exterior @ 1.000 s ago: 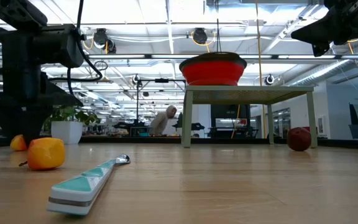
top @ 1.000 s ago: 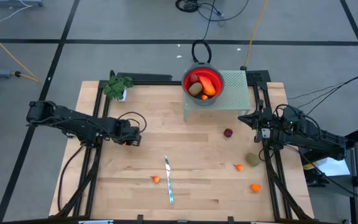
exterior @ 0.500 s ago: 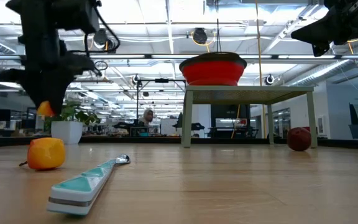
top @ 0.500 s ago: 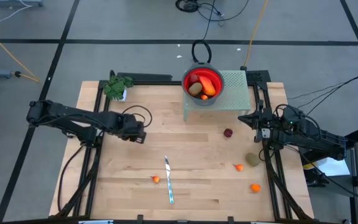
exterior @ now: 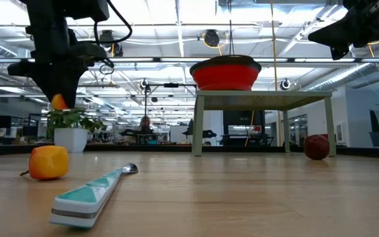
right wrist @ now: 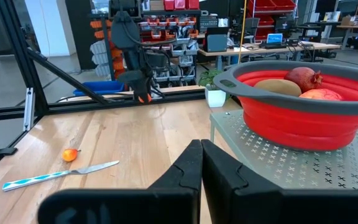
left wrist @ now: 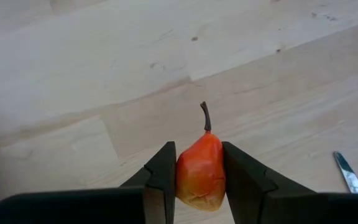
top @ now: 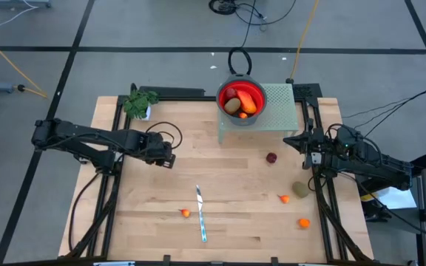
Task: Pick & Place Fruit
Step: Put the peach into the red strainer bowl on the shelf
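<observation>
Fruit [left wrist: 200,173] in left claw [left wrist: 199,177], knife [top: 200,214] beyond

Left hand [top: 170,156], clamped on small orange fruit [left wrist: 200,173]: I note it has shifted right toward frame centre, lifted higher off the desk [top: 228,222].

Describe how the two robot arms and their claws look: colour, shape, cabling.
Both arms are matte black, built of slim jointed segments with boxy wrist housings. Black cables loop beside the left arm's wrist and bundle along the right arm. The left claw has two flat, dark, wedge-shaped fingers with straight inner faces. The right claw has the same black tapered fingers. A small white patch is visible on the right arm.
</observation>
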{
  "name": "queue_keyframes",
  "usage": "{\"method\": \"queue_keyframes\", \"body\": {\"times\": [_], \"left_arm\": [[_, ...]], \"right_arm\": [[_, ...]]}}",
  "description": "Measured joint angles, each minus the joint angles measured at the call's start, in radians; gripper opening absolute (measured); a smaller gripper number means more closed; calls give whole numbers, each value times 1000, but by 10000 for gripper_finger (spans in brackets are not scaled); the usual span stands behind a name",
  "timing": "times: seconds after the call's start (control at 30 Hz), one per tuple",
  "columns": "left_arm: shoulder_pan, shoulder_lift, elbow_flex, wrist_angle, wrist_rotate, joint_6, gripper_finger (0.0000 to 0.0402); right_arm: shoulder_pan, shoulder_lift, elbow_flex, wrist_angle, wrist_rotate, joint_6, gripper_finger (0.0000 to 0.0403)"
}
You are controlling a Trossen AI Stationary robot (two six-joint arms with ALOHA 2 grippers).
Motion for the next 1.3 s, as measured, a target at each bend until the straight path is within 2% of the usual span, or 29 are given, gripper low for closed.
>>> {"method": "queue_keyframes", "body": {"times": [0.13, 0.23, 0.53, 0.7, 0.87, 1.1, 1.3], "left_arm": [[0, 0, 0, 10, -1, 2, 97], [-6, 0, 0, 68, -2, 75, 97], [-66, 0, 0, 524, -1, 439, 97], [-96, 0, 0, 757, -1, 582, 97], [-120, 0, 0, 921, -1, 686, 97], [-136, 0, 0, 1070, 0, 782, 97], [-135, 0, 0, 1092, 16, 796, 97]], "right_arm": [[0, 0, 0, 0, 0, 0, 0], [0, 0, 0, 0, 0, 0, 0], [0, 0, 0, 0, 0, 0, 0], [0, 0, 0, 0, 0, 0, 0], [0, 0, 0, 0, 0, 0, 0], [0, 0, 0, 0, 0, 0, 0], [0, 0, 0, 0, 0, 1, 0]]}}
